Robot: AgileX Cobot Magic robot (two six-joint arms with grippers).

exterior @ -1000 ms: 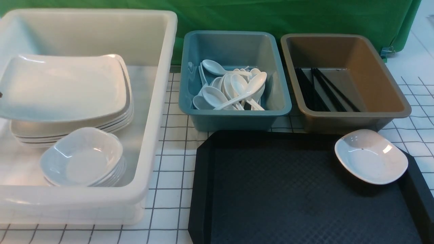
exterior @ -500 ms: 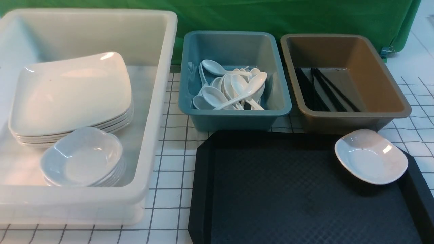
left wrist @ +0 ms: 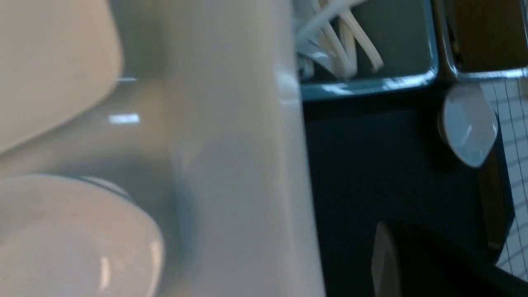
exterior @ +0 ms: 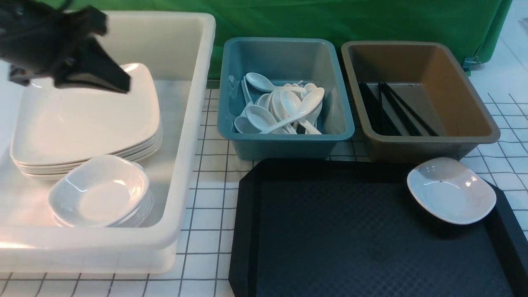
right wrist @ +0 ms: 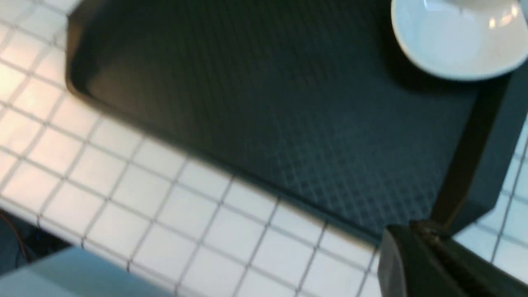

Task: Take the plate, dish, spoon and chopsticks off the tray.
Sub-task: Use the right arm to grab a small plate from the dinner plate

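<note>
Your white bin (exterior: 194, 103) on the left holds stacked plates (exterior: 86, 123) and small dishes (exterior: 99, 192). The blue bin (exterior: 284, 138) holds spoons (exterior: 284, 109), the brown bin (exterior: 453, 99) chopsticks (exterior: 396, 109). One dish (exterior: 451, 190) sits in the tray (exterior: 350, 239)'s far right corner. The left gripper (exterior: 121, 86) hovers over the plates, jaws together and empty. The right gripper (right wrist: 412, 255) is pressed together too. Gridded white cloth (exterior: 206, 206) below, green backdrop (exterior: 330, 20) behind.

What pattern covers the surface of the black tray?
A fine raised diamond grid covers the tray, all black. It shows best in the right wrist view.
</note>
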